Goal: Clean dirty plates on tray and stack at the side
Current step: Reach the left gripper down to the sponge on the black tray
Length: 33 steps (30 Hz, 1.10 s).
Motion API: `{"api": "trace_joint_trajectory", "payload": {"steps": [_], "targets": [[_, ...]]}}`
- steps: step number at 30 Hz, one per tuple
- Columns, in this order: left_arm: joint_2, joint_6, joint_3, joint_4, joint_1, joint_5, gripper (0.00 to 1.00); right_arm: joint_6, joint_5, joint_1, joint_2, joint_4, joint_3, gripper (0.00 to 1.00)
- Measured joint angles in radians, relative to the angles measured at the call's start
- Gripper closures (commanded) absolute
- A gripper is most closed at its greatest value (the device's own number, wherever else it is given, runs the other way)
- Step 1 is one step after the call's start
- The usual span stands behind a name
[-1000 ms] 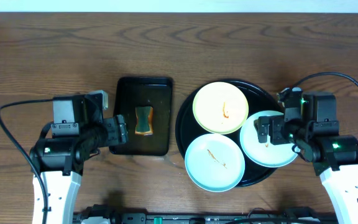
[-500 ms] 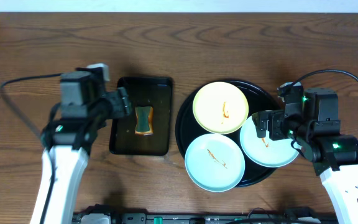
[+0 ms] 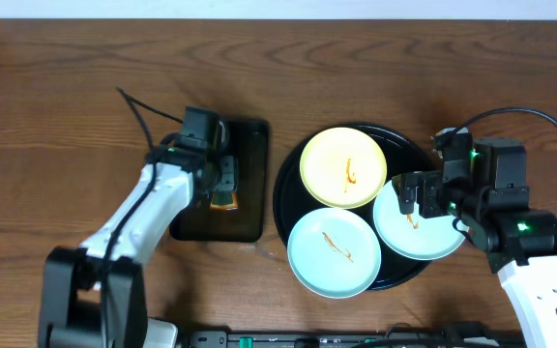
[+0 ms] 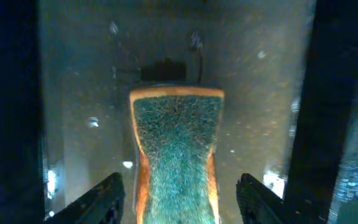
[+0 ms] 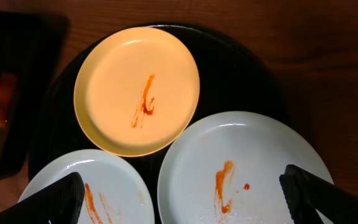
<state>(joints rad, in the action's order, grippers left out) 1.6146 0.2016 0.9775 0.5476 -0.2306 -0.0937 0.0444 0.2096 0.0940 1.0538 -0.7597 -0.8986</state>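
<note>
Probably a robotics lab bench. Dark wood-grain table [image 3: 46, 106] filling the frame, black cables [image 3: 525, 112] looping off white robot arms [image 3: 129, 227] at lower corners.

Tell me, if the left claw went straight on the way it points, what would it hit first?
Most likely the green-and-orange sponge: the open left gripper points at it, fingers either side, in the black rectangular tray.

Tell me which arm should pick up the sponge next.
Left. Its open claw is centred over the sponge in the rectangular black tray. The right claw hangs open over a smeared white plate on the round tray.
</note>
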Motion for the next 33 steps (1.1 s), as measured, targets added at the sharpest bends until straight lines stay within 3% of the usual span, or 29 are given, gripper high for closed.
{"api": "trace_joint_trajectory", "payload": {"steps": [6,12,17,18,27,33], "targets": [[0.057,0.020,0.000,-0.009,-0.021,0.015,0.56,0.000,0.000,0.000,0.000,0.002,0.000,0.01],[0.070,0.031,0.000,-0.022,-0.022,0.019,0.58,0.000,0.000,0.000,0.000,0.002,0.000,0.01],[0.097,0.037,-0.001,-0.031,-0.022,0.023,0.90,0.000,0.000,0.000,0.000,0.002,0.000,0.01],[0.098,0.035,-0.001,-0.034,-0.022,0.023,0.92,0.000,0.000,0.000,0.000,0.002,0.000,0.01],[0.089,0.038,0.000,-0.035,-0.022,0.023,0.92,0.000,0.000,0.000,0.000,0.002,0.000,0.01],[-0.017,0.038,0.034,-0.048,-0.022,0.023,0.92,0.000,0.000,0.000,0.000,0.005,0.000,0.01]]}}
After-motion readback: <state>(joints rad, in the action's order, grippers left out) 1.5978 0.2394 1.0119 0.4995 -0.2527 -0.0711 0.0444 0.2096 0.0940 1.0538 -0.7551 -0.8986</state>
